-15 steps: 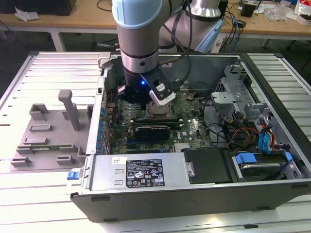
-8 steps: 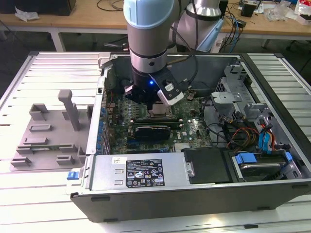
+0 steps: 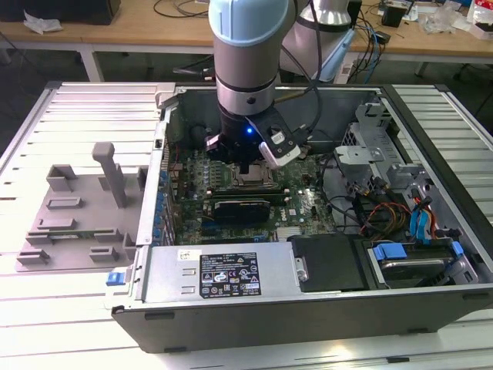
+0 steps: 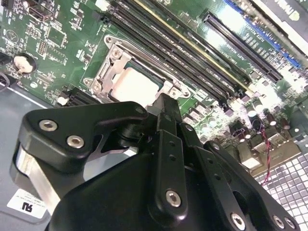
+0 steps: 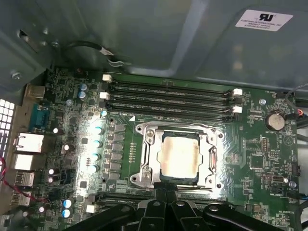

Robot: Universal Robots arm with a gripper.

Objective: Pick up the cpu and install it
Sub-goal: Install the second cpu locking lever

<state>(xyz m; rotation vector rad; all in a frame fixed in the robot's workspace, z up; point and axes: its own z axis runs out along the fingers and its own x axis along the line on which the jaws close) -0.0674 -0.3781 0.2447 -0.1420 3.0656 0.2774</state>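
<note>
The cpu [image 5: 180, 159] sits flat inside its socket frame [image 5: 147, 159] on the green motherboard [image 5: 250, 163], its pale metal top showing in both wrist views [image 4: 136, 86]. In the exterior view the arm [image 3: 245, 54] reaches down into the open computer case [image 3: 308, 308], which lies on its side on the slatted table [image 3: 69, 324], and the gripper [image 3: 245, 166] hangs low just over the socket area. In the second wrist view the gripper's black linkage comes to a point right at the edge of the chip, with nothing seen between its fingers; whether they are closed together or slightly parted I cannot tell (the tips are hidden by the gripper's own body). Long black memory slots [image 5: 168, 98] run beside the socket, and a coin battery [image 5: 274, 120] sits near one corner of the board. On the table to the exterior view's left, right beside the case, lies a grey plastic fixture [image 3: 81, 212] with an upright post.
</note>
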